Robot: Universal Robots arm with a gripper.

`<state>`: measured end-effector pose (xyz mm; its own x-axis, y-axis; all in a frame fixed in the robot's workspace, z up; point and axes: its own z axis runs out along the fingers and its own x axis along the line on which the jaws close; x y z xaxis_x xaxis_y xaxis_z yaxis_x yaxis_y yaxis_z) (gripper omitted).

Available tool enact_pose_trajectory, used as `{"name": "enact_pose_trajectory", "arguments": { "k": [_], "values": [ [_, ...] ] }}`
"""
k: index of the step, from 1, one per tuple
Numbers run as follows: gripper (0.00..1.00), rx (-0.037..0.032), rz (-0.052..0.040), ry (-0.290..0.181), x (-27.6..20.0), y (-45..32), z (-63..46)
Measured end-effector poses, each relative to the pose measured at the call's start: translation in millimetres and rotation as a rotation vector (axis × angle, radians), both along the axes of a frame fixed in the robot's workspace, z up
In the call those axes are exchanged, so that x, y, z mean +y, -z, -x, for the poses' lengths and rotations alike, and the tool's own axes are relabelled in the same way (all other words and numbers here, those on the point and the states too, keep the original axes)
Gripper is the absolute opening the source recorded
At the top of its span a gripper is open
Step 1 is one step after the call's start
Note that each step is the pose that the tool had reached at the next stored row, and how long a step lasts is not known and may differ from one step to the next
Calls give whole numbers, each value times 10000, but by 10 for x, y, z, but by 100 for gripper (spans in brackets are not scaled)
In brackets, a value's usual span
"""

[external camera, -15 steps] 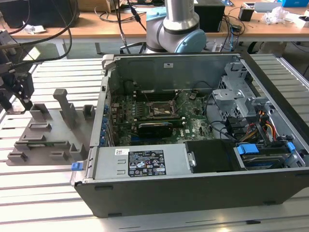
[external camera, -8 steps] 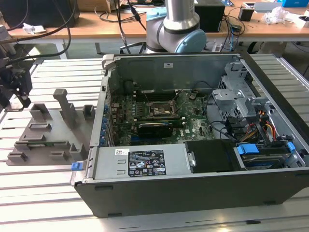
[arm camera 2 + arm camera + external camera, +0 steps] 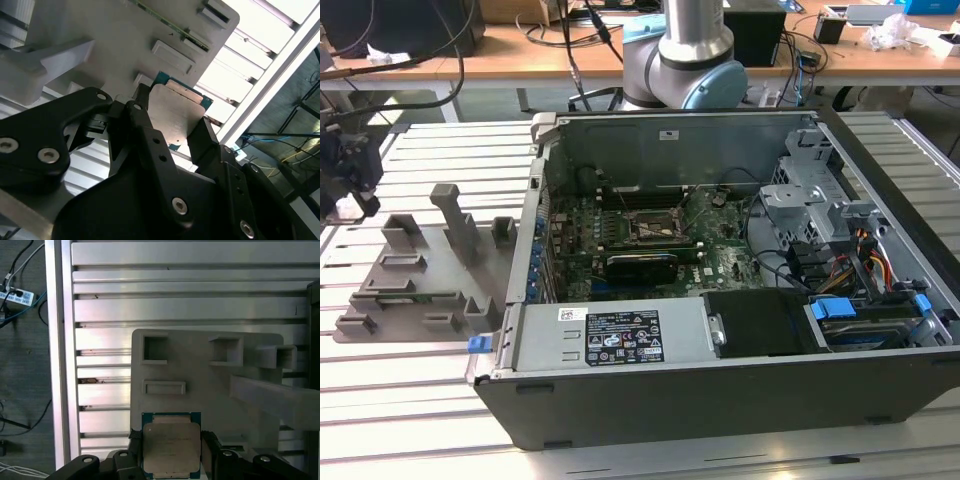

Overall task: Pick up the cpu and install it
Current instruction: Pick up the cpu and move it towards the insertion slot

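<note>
**CPU pinched, pickup step; install not yet done**

You've got the small flat square cpu w/ silver-grey metal top plate and thin green rim (image 3: 171, 447) pinched by the black end effector (image 3: 350, 185). In both wrist views its fingers (image 3: 142, 118) press on opposite edges.

The chip looks lifted off the pale grey moulded plastic holder tray (image 3: 425, 262), but I can't tell the gap for sure. The end effector is at the exterior view's left, well apart from the open dark metal computer case (image 3: 720, 400).

The black square socket frame (image 3: 655, 228), mid-frame in that view, looks bare, so install is pending imo.

Seating calls for the chip flat and square to the frame, w/ light force and no tilt.

Materials:
- The plate is smooth metal, prob. slippery.
- The tray is matt plastic w/ square recesses.
- The counter (image 3: 410, 400) is ribbed aluminium slats.
</note>
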<state>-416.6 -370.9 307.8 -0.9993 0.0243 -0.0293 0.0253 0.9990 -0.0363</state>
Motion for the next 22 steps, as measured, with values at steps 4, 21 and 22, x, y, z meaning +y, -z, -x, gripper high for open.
{"name": "enact_pose_trajectory", "arguments": {
  "k": [4, 21, 22],
  "values": [
    [55, -1, 0, 0, 0, -52, 0],
    [55, 0, -1, 0, 0, -241, 0],
    [55, 0, -1, 0, 0, -250, 0]
  ]
}}
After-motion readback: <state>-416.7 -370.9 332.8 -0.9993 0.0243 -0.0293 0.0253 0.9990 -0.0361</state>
